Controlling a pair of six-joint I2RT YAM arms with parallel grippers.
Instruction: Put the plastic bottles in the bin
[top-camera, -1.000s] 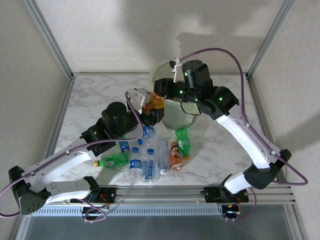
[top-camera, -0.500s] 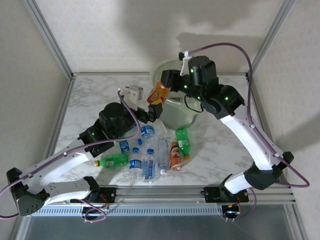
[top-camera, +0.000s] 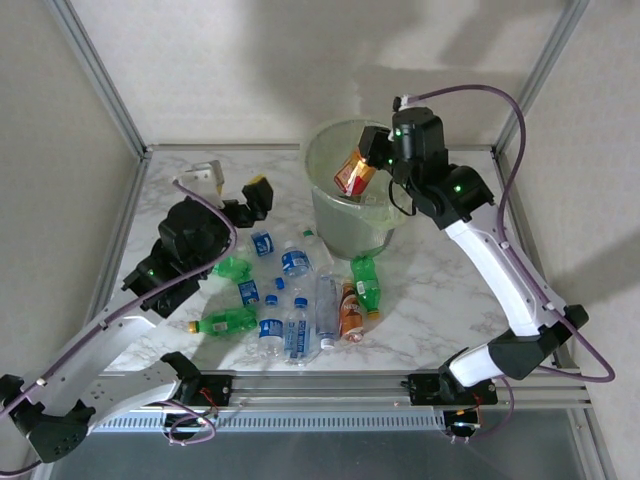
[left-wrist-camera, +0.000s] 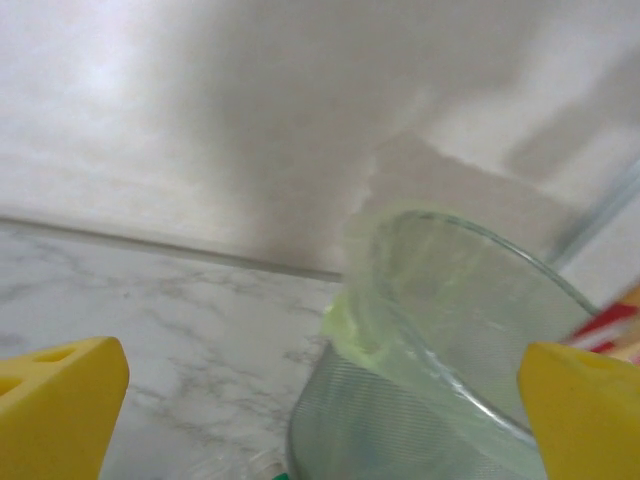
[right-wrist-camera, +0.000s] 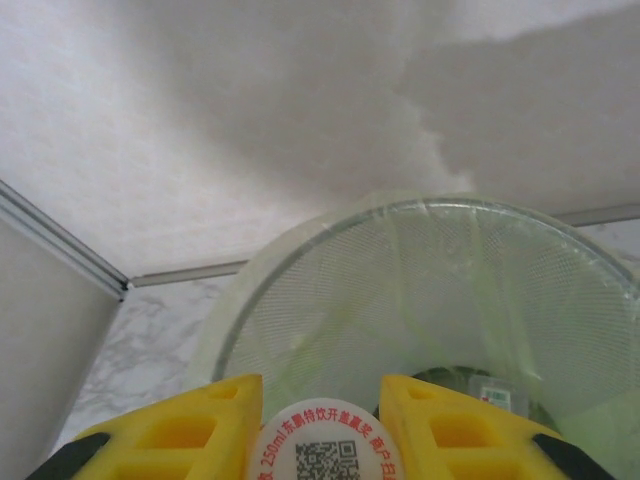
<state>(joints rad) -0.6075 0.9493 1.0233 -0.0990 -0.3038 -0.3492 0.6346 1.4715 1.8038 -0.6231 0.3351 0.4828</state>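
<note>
Ten or so plastic bottles (top-camera: 296, 330) lie loose on the marble table (top-camera: 440, 300), bunched on the near side of the bin (top-camera: 340, 230). Most are clear with blue labels; three are green and one is orange.

One more, an orange-labelled bottle (top-camera: 353, 172), hangs tilted over the bin's mouth, inside the line of the rim. The right gripper (top-camera: 372, 158) is clamped on it. The right wrist view shows a yellow finger either side of its white cap (right-wrist-camera: 320, 445), with the lined bin (right-wrist-camera: 420, 290) straight below. A scrap of label shows at the bin's bottom; I cannot make out what it belongs to.

The left gripper (top-camera: 248, 197) stands over the far-left edge of the pile with its jaws wide apart and nothing in them. Its wrist view has one finger (left-wrist-camera: 60, 400) at each lower corner and the bin wall (left-wrist-camera: 440, 330) between.

Handling, as a judgement:
- Bottles look small and light, thin-walled, likely to dent under a hard squeeze.
- Round and smooth, lying on their sides on slick marble, so a nudge may roll them off or into neighbours.
- The best hold looks to be across the labelled body, or at the stiffer neck below the cap as on the held one.
- The packed ones touch. Take outliers first, such as the green one (top-camera: 232, 268) nearest the left jaws.

The bin is wide and deep against any bottle, so a release from above the rim should land.
</note>
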